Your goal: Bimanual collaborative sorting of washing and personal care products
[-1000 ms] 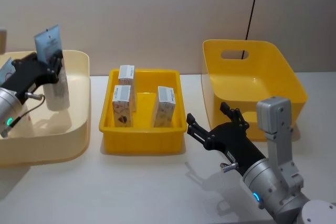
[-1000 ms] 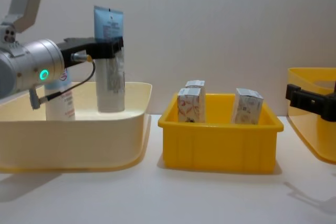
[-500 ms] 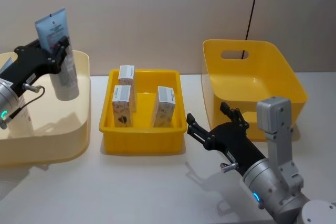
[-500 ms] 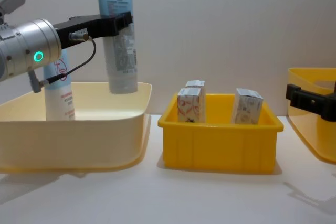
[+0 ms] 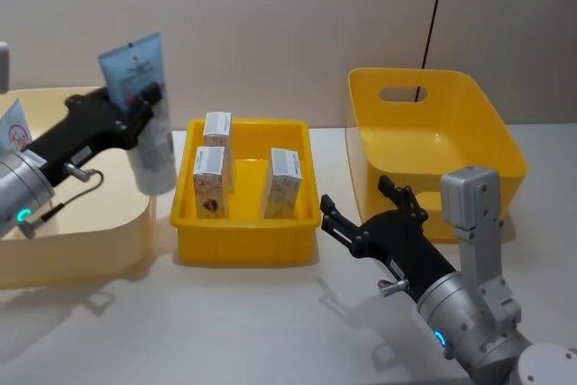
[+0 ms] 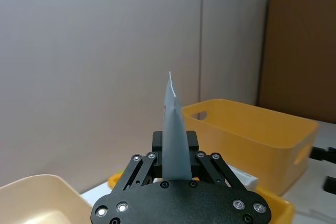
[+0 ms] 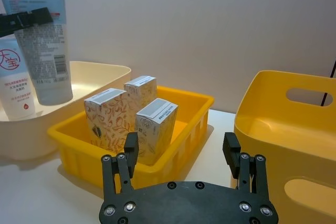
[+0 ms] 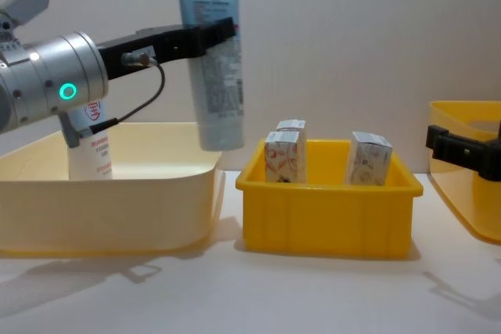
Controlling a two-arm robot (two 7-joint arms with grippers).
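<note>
Pinching a tube (image 5: 155,155) by its top, the left gripper (image 5: 144,96) hung it clear of the cream bin (image 5: 135,223) rim. The right gripper (image 5: 356,203) hovered wide.

Glossy plastic bins (image 5: 243,245), matt card cartons (image 5: 208,182) — smooth, satin plastic tube (image 5: 155,155)

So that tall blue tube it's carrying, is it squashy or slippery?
Likely squashy: the left end effector pinches the tube near its flat crimped top, yet it hangs straight, so it is probably well filled. Its smooth skin might slip under a looser grip. Tall for its base, it could tip once stood down. The right end effector is open, idle.
</note>
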